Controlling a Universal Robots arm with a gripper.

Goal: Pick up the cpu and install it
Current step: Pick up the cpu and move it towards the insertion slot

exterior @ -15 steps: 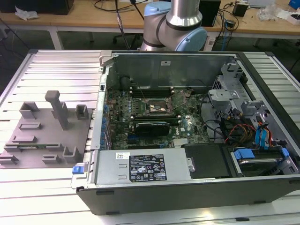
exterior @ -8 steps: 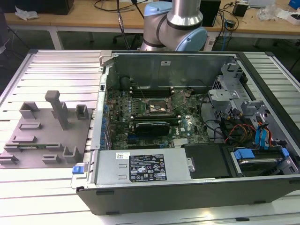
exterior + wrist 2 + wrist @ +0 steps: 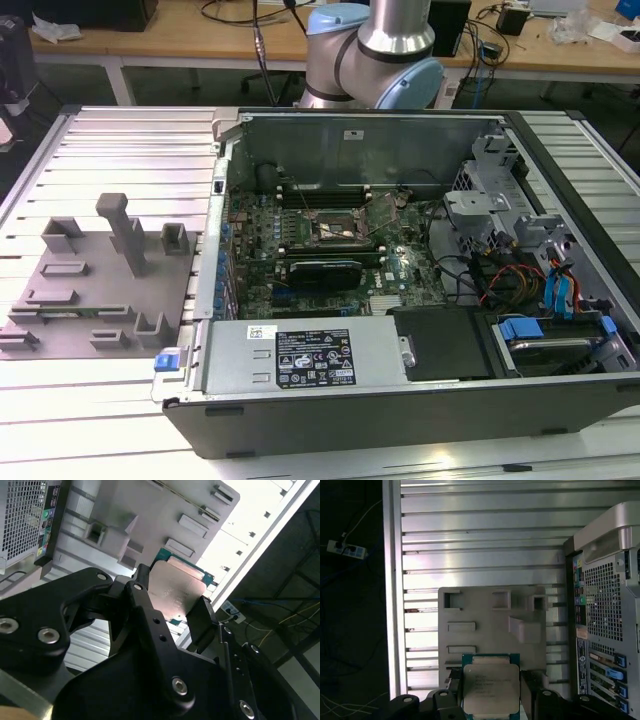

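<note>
The cpu (image 3: 489,686), a thin square chip with a silvery top plate and a green edge, sits between the black fingers of my gripper (image 3: 490,692). In the second wrist view the cpu (image 3: 176,586) is clamped from two sides by the gripper (image 3: 172,597), which is shut on it. It hangs well above the grey fixture plate (image 3: 490,625), beside the open computer case (image 3: 605,605). In the exterior view, the motherboard's square cpu socket (image 3: 338,230) lies in the middle of the case with its metal load plate (image 3: 386,207) tilted up.
The grey fixture plate (image 3: 95,280) with upright blocks lies on the slatted aluminium table (image 3: 120,400) at the exterior view's left of the case. Drive cages and cables (image 3: 530,280) fill the case's right. The arm's base (image 3: 375,50) stands behind. A power strip (image 3: 345,550) lies on the floor.
</note>
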